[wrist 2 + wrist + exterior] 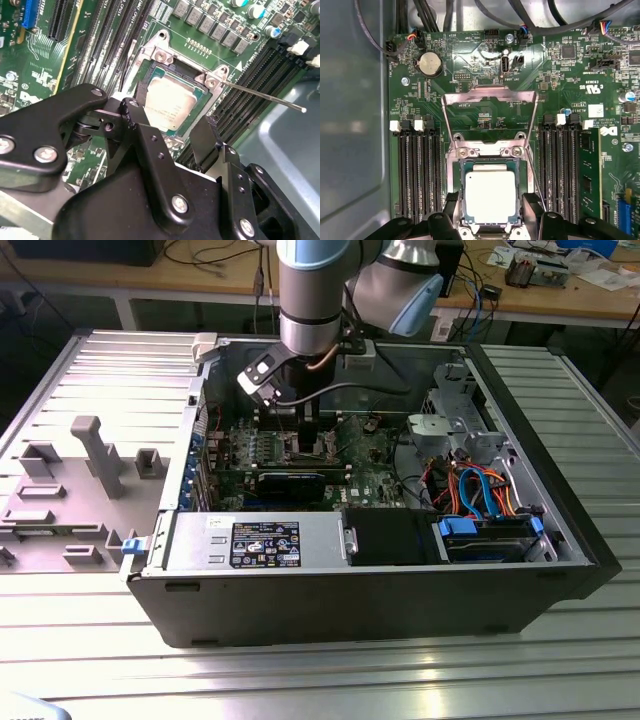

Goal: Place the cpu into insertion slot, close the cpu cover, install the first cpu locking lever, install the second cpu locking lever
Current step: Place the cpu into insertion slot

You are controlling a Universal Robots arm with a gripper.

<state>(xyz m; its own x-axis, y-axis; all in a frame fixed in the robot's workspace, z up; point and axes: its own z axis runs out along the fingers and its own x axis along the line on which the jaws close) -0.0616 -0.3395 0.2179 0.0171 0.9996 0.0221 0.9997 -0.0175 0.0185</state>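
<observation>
Silver-grey metal is seen on the top of the cpu, which is seated flat in the insertion slot on the green circuit board. The gripper is held over the chip with its black fingers spread apart, one on each side of the socket; contact with the chip cannot be confirmed. The cpu cover is recorded as raised and not closed over the chip. In the second wrist view, a thin metal rod is seen standing out from the socket corner, clear of the gripper. White print is noted across the board. In the exterior view, the arm is lowered into the far part of the open computer case; a printed label is fixed to the near metal box.
</observation>
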